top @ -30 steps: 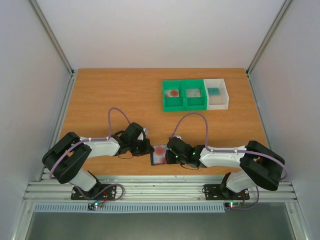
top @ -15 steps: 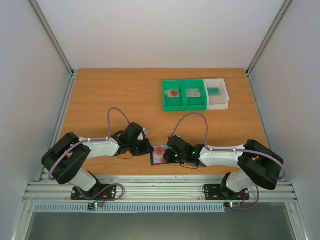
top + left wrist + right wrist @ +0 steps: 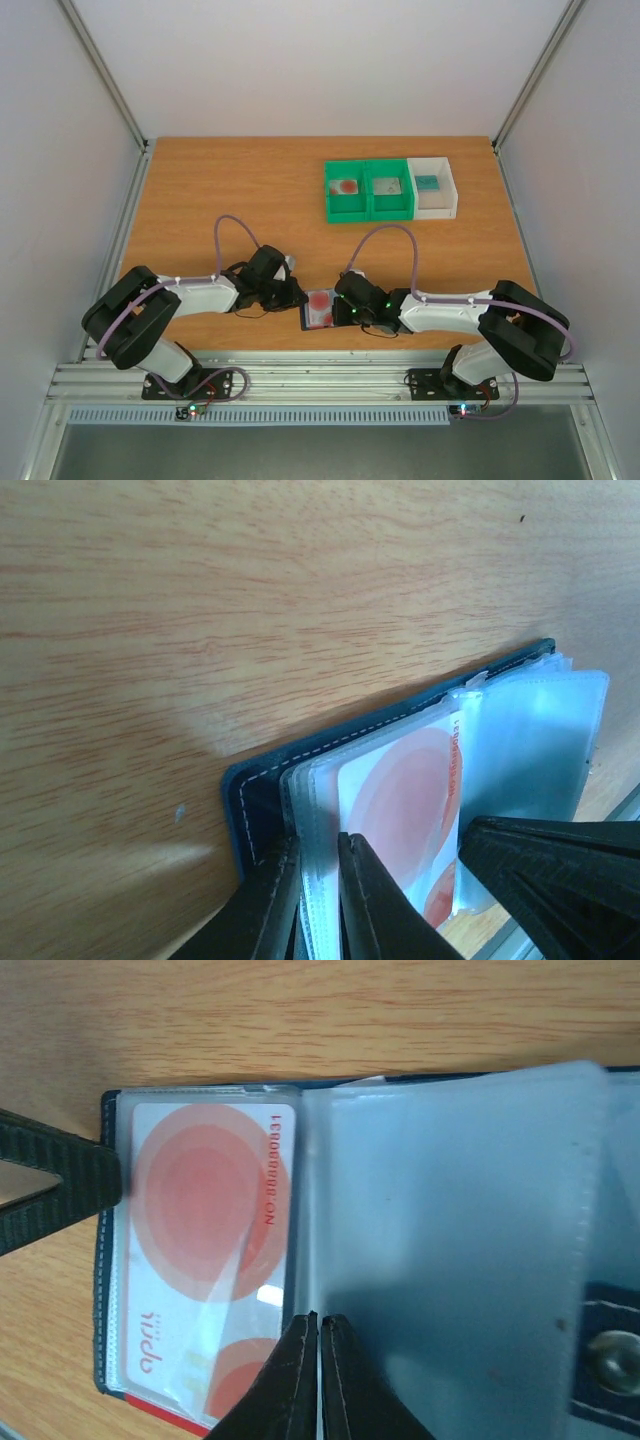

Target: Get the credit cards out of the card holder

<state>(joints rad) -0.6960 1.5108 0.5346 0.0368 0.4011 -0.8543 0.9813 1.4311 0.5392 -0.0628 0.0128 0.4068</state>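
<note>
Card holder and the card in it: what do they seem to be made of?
The card holder has a dark navy matt cover with pale stitching along the edge, probably leather or an imitation. Its sleeves look like soft translucent plastic, slightly glossy. The card is likely stiff plastic, white with printed red circles.

The table [image 3: 250, 600] is matt, grained wood. The card holder [image 3: 250, 798] looks like smooth navy leather with pale stitching; its sleeves [image 3: 450, 1190] are glossy clear plastic over a shiny plastic credit card [image 3: 200, 1210]. Its snap [image 3: 615, 1348] looks metallic.
</note>
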